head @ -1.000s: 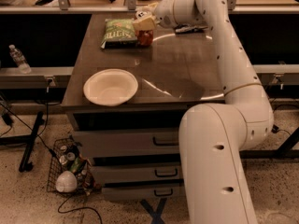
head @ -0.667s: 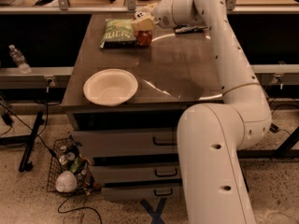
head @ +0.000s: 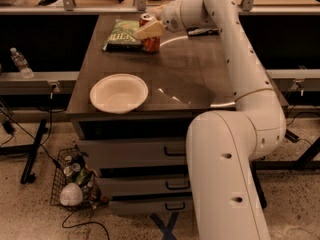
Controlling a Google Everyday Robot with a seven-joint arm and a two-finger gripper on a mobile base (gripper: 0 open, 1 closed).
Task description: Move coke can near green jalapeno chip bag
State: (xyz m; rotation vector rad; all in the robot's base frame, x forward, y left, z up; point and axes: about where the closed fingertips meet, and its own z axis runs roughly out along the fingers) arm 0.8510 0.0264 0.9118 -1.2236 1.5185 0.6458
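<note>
At the upper middle of the frame the gripper (head: pixel 149 31) is open at the coke can (head: pixel 151 44), one pale finger (head: pixel 150 29) crossing the can's front. The can stands upright on the dark table (head: pixel 190 69), just beside the right edge of the green jalapeno chip bag (head: pixel 123 33), which lies flat at the table's far left corner. A white bowl (head: pixel 119 93) sits well apart near the front left edge, clear of the can. The white arm (head: pixel 235 54) sweeps over the table's right side, with a dark object (head: pixel 202 31) behind it. Left of the table stands a water bottle (head: pixel 21 63); at lower left a wire basket (head: pixel 75 183) holds cans.
</note>
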